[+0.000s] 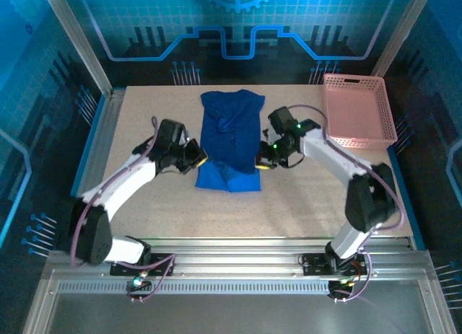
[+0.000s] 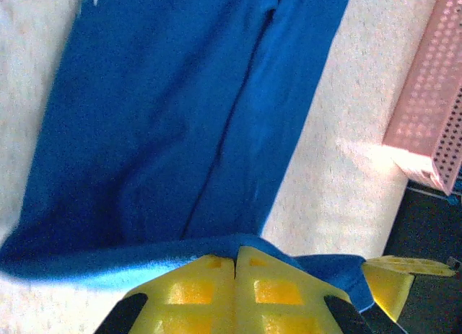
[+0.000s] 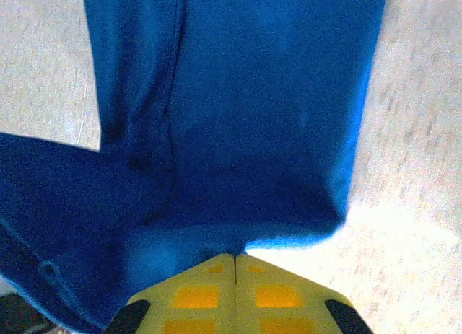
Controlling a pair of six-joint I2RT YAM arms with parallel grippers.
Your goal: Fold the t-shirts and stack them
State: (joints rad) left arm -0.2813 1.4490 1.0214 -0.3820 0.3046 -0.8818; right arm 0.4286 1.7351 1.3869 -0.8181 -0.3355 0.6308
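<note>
royal-blue cotton t-shirt lies mid-table, already narrowed into a long strip, collar end toward the far side, hem end nearest the arm bases and a bit wider and rumpled. table is pale speckled laminate. pink plastic lattice basket sits at the far right corner, well apart from the shirt.

left gripper is at the strip's left edge and right gripper at its right edge, both by the lower part, roughly level with each other. left wrist view: yellow fingers pressed together with no gap, blue cloth bunched over the tips and spilling to one side, so it reads as pinched on the shirt edge. right wrist view: fingers also together, cloth edge meeting the tips and lifted, and it looks clamped too.

step, as a judgement: lengthwise folds done, crosswise fold starting, both edges gripped. next move calls for both arms to carry the lifted hem end together over toward the collar, and keep the cloth taut and square. uneven motion would skew the fold or drag the strip. only after the cloth lies flat should the jaws part. stacking not yet reached.
</note>
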